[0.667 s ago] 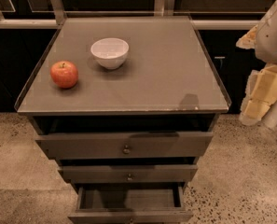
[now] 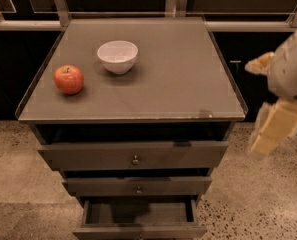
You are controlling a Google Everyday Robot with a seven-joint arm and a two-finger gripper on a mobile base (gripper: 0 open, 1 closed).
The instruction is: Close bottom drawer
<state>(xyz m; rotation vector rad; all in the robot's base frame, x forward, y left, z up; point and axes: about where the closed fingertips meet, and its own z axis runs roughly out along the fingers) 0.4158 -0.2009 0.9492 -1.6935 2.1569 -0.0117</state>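
Tabletop (image 2: 188,84) at 12 o'clock | bottom drawer (image 2: 113,231) at 6 o'clock, standing open, nothing closed yet | tool (image 2: 264,145) at 3 o'clock, well apart from it, spread | whole push left, I judge

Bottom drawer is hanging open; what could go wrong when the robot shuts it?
The gripper hangs off to the right, higher than the top drawer, so it could bump the middle drawer on its way down to the bottom drawer. A hard shove might also shake the cabinet and roll the apple.
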